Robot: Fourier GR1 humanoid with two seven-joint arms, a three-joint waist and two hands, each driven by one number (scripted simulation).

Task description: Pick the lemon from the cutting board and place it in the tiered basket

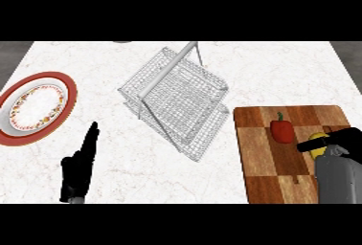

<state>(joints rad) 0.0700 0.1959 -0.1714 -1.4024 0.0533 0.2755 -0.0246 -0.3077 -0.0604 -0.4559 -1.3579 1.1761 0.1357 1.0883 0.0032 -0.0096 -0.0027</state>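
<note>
Lemon (pixel 320 136) at right side of cutting board (pixel 268 162), beside red bell pepper (pixel 282 131); right hand (pixel 341 137) curled round lemon. Wire tiered basket (pixel 176 95) mid-counter (pixel 268 62). Left hand (pixel 79 165) open, fingers straight, near patterned plate (pixel 35 107).

We see only slivers of the yellow lemon (pixel 319 137); the black right hand (pixel 341 138) curled round it hides the rest, and the right edge cuts that hand. The grey right forearm (pixel 338 179) covers a corner of the wooden checkered cutting board (pixel 262 158). The left edge clips the red-rimmed round plate (pixel 35 109). We cannot identify the dark shape (pixel 123 41) cut off at the top.
</note>
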